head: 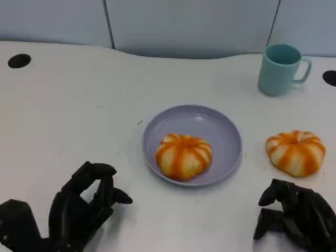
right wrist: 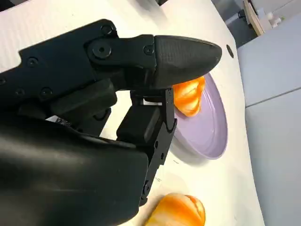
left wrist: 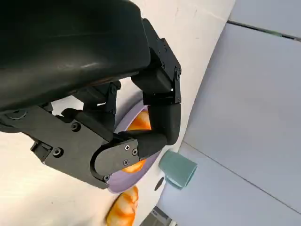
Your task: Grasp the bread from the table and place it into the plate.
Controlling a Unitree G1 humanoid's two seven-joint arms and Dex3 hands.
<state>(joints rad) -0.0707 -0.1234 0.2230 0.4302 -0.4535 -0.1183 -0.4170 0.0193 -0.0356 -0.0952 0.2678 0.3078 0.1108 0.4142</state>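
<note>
I note one bread [head: 184, 155] already in the plate [head: 228, 137]; a second bread [head: 295, 152] lies on the table [head: 79, 105], just ahead of my right hand [head: 295, 217]. That hand holds nothing, fingers curled loosely with a gap between them. My left hand [head: 84, 207] rests idle, fingers curled in, empty. I judge the reach should open wide, descend over the bun, and close gently to avoid crushing.
</note>
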